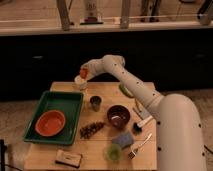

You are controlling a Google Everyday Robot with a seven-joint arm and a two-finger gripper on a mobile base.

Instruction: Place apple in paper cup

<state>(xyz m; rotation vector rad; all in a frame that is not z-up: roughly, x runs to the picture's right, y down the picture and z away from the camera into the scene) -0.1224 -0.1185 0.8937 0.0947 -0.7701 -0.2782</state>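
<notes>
The apple (83, 73), small and orange-red, sits at the tip of my gripper (82, 73), which is shut on it at the far left of the wooden table (92, 147). Directly beneath it stands the short white paper cup (80, 83), upright near the table's back edge. The apple hangs just above the cup's mouth. My white arm (135, 85) reaches in from the right, across the back of the table.
A green tray (75, 100) holding an orange bowl (50, 123) lies at the left. A dark metallic cup (95, 103), a brown bowl (118, 116), a dark pile (91, 130), a translucent green cup (113, 152), a sponge (122, 140), a fork (141, 145) and a brown packet (68, 158) also lie here.
</notes>
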